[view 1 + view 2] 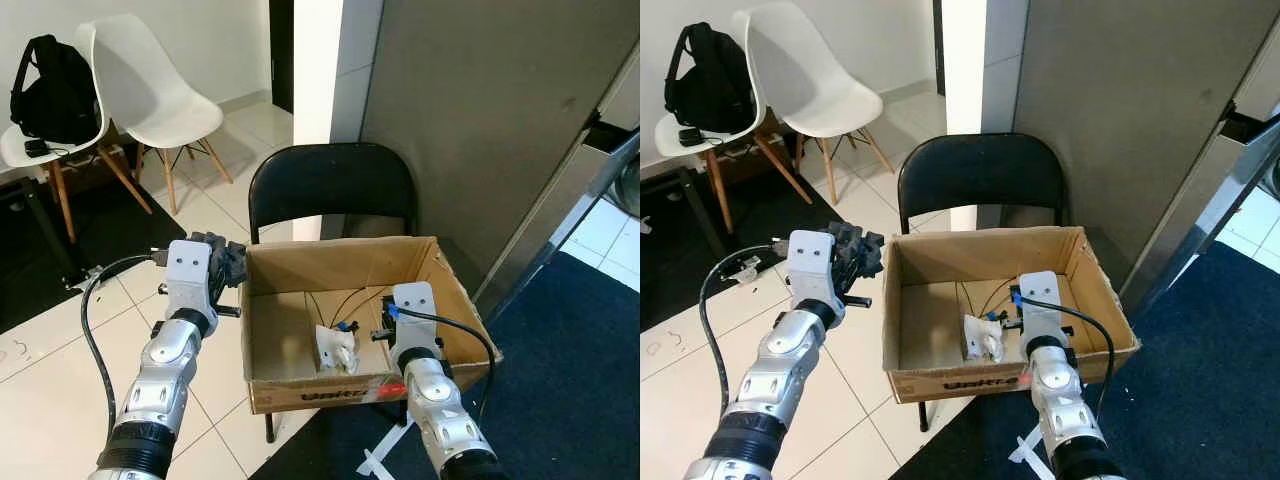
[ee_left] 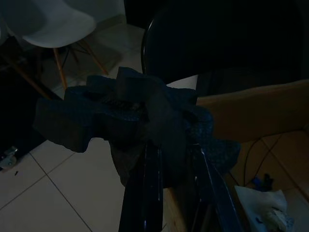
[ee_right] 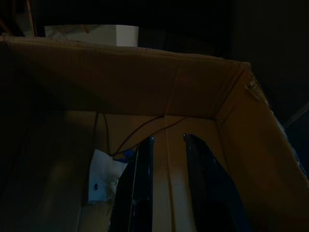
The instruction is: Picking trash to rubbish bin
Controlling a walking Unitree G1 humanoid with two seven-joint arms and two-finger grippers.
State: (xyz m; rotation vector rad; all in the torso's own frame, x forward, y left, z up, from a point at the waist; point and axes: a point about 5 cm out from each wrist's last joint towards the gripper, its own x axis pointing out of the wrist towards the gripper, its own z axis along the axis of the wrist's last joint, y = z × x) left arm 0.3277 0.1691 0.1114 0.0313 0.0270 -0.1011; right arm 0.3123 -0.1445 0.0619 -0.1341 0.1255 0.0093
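Note:
A cardboard box (image 1: pixel 340 250) rests on the seat of a black folding chair (image 1: pixel 330 185). On its floor lie a white crumpled wad (image 1: pixel 335 348), thin black cables and a small blue plug (image 1: pixel 345 325). My left gripper (image 1: pixel 228 262) is shut on a dark crumpled piece of trash (image 2: pixel 130 111), held just outside the box's left wall at rim height. My right gripper (image 3: pixel 169 140) is open over the front right part of the box, pointing inward, with bare box floor between its fingers. The white wad (image 3: pixel 101 181) lies beside them.
Two white shell chairs (image 1: pixel 150 90) stand at the back left, one with a black backpack (image 1: pixel 55 85) on it. A grey panel wall (image 1: pixel 500 120) rises behind the box at right. Pale tiles lie to the left and a dark carpet (image 1: pixel 580 400) to the right.

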